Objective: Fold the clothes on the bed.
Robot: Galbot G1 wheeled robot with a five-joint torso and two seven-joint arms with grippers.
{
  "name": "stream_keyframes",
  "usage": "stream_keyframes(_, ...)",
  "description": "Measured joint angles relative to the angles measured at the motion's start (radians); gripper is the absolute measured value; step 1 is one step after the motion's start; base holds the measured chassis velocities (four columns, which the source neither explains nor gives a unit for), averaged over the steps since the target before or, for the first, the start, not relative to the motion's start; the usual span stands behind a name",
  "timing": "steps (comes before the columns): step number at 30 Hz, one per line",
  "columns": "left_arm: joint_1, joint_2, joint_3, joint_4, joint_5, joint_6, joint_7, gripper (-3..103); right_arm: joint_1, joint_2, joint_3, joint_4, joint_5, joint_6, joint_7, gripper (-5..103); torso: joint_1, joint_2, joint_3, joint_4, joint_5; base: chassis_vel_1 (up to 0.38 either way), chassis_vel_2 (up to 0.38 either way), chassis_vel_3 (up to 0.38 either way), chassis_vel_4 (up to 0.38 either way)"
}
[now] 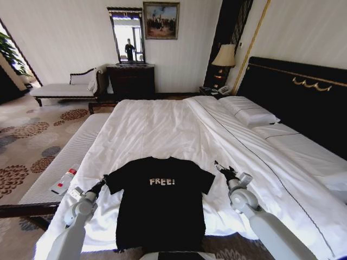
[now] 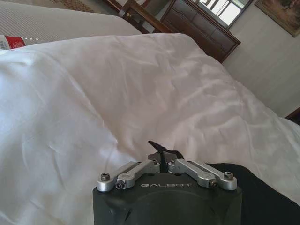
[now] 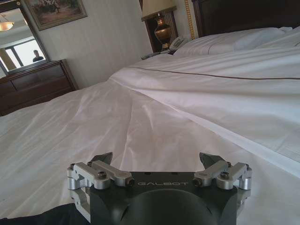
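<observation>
Near the foot edge of the bed [image 1: 162, 122], the black T-shirt [image 1: 160, 208] lies spread flat on the white duvet, chest lettering up, both sleeves out to the sides. At its left sleeve sits the left pincer [image 1: 101, 183], its fingers drawn together, touching the sleeve's edge; whether cloth is caught between them I cannot tell. Just off the right sleeve, the right pincer [image 1: 221, 168] rests over the bare sheet with its fingers [image 3: 209, 161] spread wide apart, gripping nothing.
</observation>
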Motion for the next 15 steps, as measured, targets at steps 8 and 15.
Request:
stream_keyframes(8,0.052,0.004,-0.074,-0.146,-0.056,-0.012,-0.049,34,0.009,-0.004,0.013,0.002,0.135,0.004,-0.028,100,0.0,0.0,0.0,0.0001,0.0,0.0,0.0,0.0,0.0)
stream_keyframes(15,0.109,0.012,-0.132,-0.419,-0.122,0.014,-0.102,61,0.025,-0.011,0.021,0.03,0.291,-0.034,-0.079,100,0.0,0.0,0.0,-0.0001,0.0003,0.0,0.0,0.0,0.0)
